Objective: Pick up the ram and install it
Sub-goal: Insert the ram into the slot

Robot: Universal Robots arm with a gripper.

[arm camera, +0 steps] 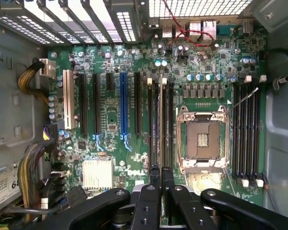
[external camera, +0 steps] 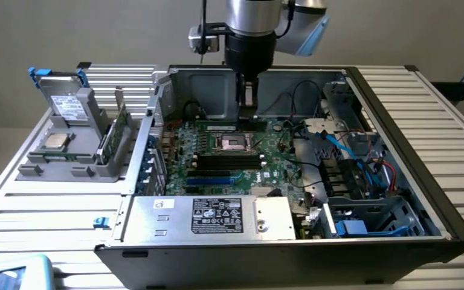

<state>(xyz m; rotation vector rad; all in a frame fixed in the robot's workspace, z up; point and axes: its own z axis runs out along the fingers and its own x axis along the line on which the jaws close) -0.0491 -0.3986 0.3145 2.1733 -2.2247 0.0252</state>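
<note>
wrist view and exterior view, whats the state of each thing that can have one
gripper: shut on the ram
ram: on edge along a slot beside the socket, cannot tell if seated
processor socket: empty, uncovered
ram slots on the socket's other side: empty
blue slot: empty
case: side open
processor chip: outside the case, in the rack

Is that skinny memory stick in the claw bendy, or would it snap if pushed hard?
Probably stiff: the memory stick runs out from the claw as a straight thin edge, with no sag. Likely light, being so thin. Maybe breakable too: a crooked push against the black slots on the big green board could crack it.
</note>
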